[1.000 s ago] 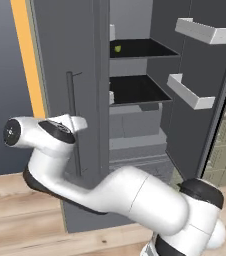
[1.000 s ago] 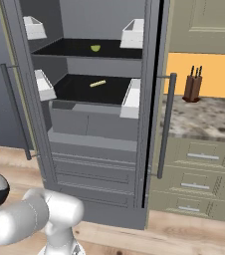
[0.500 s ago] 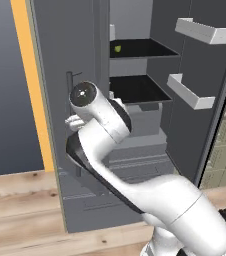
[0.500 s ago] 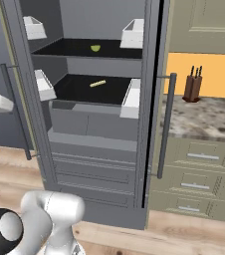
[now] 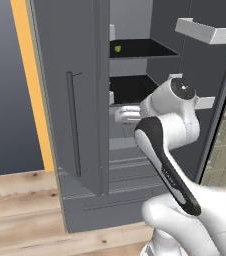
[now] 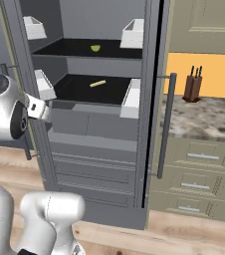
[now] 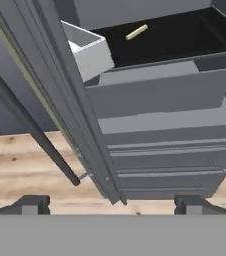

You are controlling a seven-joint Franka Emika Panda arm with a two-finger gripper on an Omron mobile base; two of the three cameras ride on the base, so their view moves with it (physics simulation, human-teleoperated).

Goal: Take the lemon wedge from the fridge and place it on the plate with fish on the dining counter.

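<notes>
End effector [image 7: 112, 204]: you see its two dark fingertips at the bottom of the hand view, set wide apart with nothing between them. In the left base view the hand sits mid-frame in front of the open fridge; in the right base view it shows at the left edge, just beside the left door.

Arm: in the left base view it rises from the lower right and bends up to the middle of the frame, covering part of the fridge interior.

Fridge [image 6: 94, 134]: both doors stand open. You look into it at the centre of both base views, and it takes up the upper part of the hand view.

Left door [image 5: 67, 100]: it stands edge-on, with a long thin handle [image 5: 74, 125] running down its outer face. In the hand view the handle crosses the left side as a dark diagonal bar.

Door bins [image 6: 132, 31]: white, hanging inside both doors at the upper and middle levels.

Lemon wedge [image 6: 95, 48]: small, yellow-green, lying on the upper dark shelf, top centre of the right base view and upper centre of the left base view. It is well apart from the end effector.

Yellow stick [image 7: 136, 32]: a pale yellow stick-shaped item on the lower shelf, near the top of the hand view.

Drawers [image 7: 170, 130]: grey fronts stacked below the lower shelf.

Table [image 6: 209, 117]: mottled stone top at the right of the right base view, with a knife block [image 6: 191, 85] standing on it against an orange wall.

Floor [image 7: 30, 160]: light wood planks.
</notes>
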